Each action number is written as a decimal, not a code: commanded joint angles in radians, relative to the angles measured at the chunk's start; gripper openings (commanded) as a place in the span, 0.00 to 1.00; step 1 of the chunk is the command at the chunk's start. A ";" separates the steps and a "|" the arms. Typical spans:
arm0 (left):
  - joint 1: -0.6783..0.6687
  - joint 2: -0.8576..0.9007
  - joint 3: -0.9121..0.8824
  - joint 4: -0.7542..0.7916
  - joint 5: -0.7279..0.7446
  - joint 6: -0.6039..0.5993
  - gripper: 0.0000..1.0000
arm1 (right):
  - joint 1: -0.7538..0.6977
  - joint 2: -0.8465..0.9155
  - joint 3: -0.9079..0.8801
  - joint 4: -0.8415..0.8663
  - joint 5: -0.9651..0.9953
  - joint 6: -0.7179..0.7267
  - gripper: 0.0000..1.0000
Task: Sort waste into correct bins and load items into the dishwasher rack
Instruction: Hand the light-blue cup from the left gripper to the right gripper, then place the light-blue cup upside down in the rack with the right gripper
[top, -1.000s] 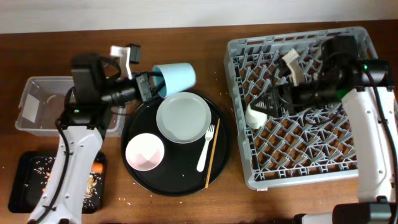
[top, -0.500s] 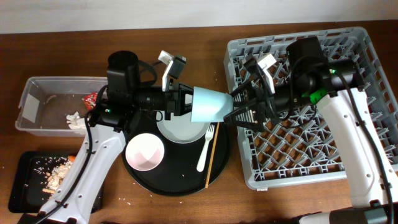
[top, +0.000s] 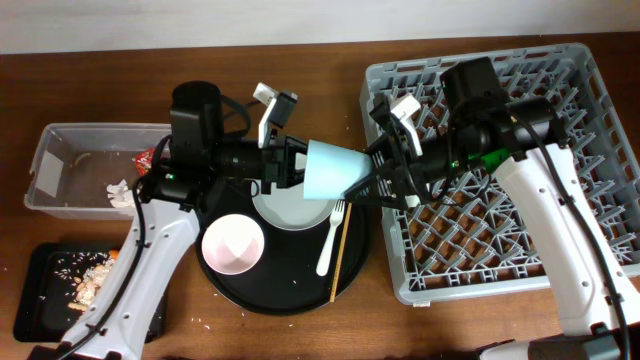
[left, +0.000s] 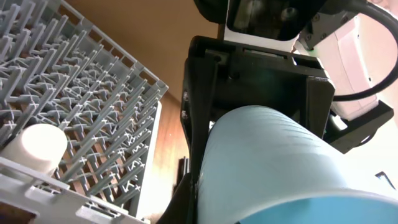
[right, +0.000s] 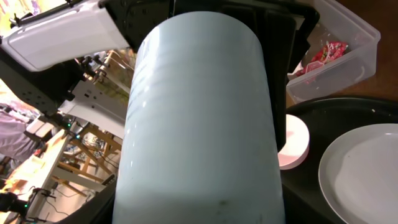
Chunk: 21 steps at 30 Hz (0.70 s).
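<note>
Over the black tray (top: 285, 298), the light blue cup (top: 332, 172) pinched in the left hand (top: 296, 166) is now clasped by the right hand (top: 368, 183) for handover.

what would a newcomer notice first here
The light blue cup hangs on its side in mid-air over the edge of the round black tray: the left gripper grips its wide end, the right gripper brackets its narrow end. Just beyond sits the grey dishwasher rack.
</note>
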 joint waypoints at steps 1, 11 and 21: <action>-0.008 0.010 -0.009 -0.196 -0.059 0.129 0.01 | 0.014 -0.016 0.018 0.058 -0.076 -0.032 0.50; -0.008 0.010 -0.009 -0.437 -0.243 0.207 0.22 | -0.008 -0.016 0.019 0.222 -0.075 0.126 0.45; 0.072 0.010 -0.009 -0.437 -0.427 0.206 0.42 | -0.008 -0.016 0.019 0.237 0.285 0.236 0.41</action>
